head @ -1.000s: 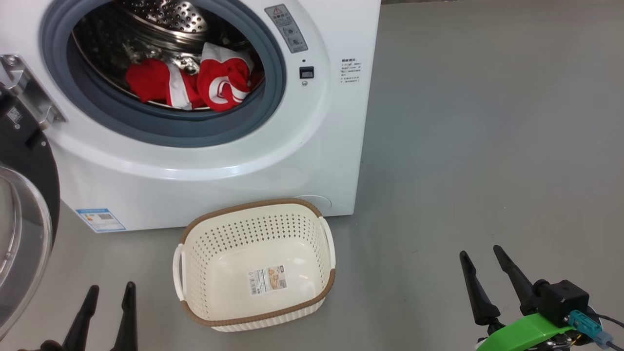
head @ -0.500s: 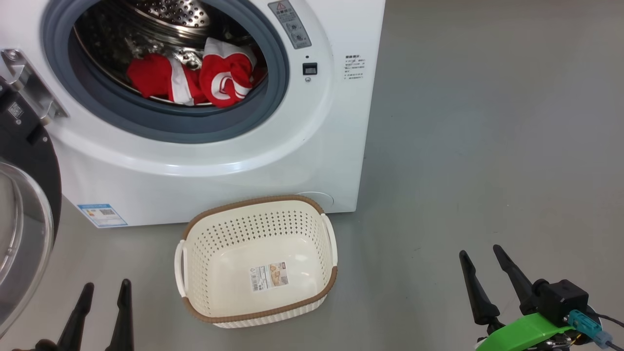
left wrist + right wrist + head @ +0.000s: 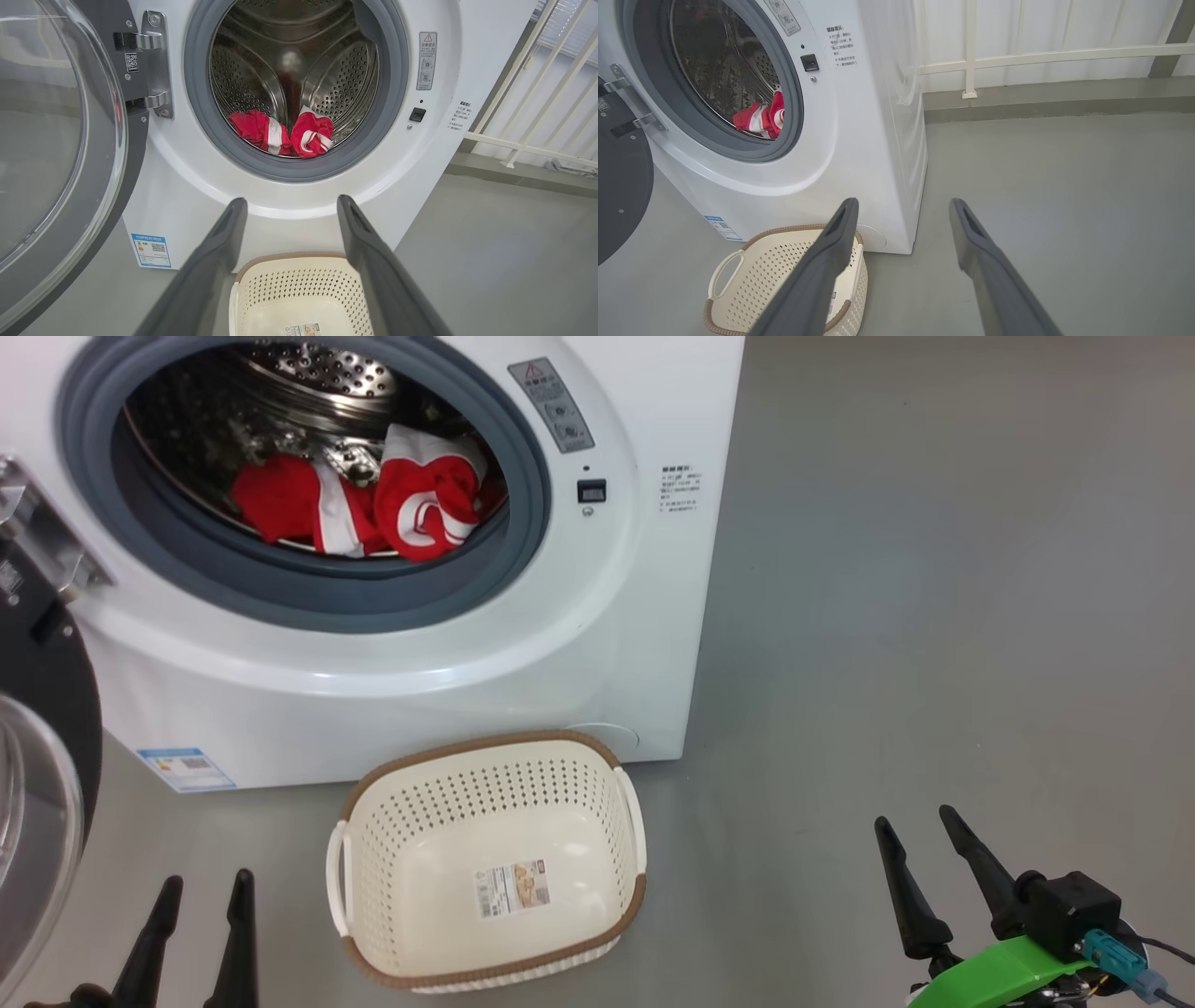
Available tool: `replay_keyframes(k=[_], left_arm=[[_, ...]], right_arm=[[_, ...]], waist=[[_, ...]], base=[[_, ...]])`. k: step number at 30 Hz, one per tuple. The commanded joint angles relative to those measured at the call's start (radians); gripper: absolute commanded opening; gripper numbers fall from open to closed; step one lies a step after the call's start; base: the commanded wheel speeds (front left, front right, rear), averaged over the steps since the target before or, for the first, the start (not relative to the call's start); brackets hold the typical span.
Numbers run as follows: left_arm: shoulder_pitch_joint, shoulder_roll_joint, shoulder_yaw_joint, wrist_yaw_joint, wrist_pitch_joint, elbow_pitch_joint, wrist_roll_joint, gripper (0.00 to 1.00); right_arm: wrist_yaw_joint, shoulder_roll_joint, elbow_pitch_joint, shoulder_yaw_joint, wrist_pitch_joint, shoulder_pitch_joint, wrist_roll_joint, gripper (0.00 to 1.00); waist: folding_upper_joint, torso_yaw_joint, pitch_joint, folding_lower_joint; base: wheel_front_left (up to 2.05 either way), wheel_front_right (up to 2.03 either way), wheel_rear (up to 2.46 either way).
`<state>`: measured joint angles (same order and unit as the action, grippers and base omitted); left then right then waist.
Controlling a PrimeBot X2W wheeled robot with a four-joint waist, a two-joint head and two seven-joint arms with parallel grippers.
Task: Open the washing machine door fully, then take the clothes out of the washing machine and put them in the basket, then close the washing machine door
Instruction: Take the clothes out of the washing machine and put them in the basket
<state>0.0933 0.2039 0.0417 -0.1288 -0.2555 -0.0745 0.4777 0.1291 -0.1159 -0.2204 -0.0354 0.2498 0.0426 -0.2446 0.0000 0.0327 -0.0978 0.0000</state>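
The clothes [image 3: 359,509] lie in a red heap at the front of the drum [image 3: 299,60] inside the washing machine [image 3: 420,691]. Its door [image 3: 56,140] stands swung wide on the left. The left wrist view looks straight in and shows the steel hinge [image 3: 152,65]. The right wrist view shows the machine's side and a white railing [image 3: 1017,58]. The basket [image 3: 411,821] sits on the floor [image 3: 934,616] just in front of the machine. The left gripper [image 3: 208,879] and right gripper [image 3: 913,816] hang low on either side of the basket, fingers spread wide, holding nothing.
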Motion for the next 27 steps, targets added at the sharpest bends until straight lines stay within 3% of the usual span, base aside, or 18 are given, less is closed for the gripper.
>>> replay_keyframes(k=[1,10,27], left_arm=[[-0.042,0.022,-0.033,-0.002,-0.006,0.026,-0.004,1.0],[-0.054,0.017,-0.041,-0.002,-0.006,0.021,-0.001,1.0],[-0.075,0.002,-0.051,-0.002,-0.006,-0.016,0.014,1.0]], right_arm=[[0.002,-0.003,0.027,-0.027,0.012,0.023,0.011,1.0],[0.002,-0.001,0.028,-0.033,0.012,0.032,0.013,1.0],[0.002,0.007,0.025,-0.038,0.012,0.047,0.016,1.0]], waist=[[0.0,0.0,-0.002,0.0],[0.0,0.004,-0.017,0.0],[0.0,0.009,-0.036,0.0]], base=[[1.4,-1.43,0.03],[0.94,-0.94,0.0],[0.02,-0.02,0.0]])
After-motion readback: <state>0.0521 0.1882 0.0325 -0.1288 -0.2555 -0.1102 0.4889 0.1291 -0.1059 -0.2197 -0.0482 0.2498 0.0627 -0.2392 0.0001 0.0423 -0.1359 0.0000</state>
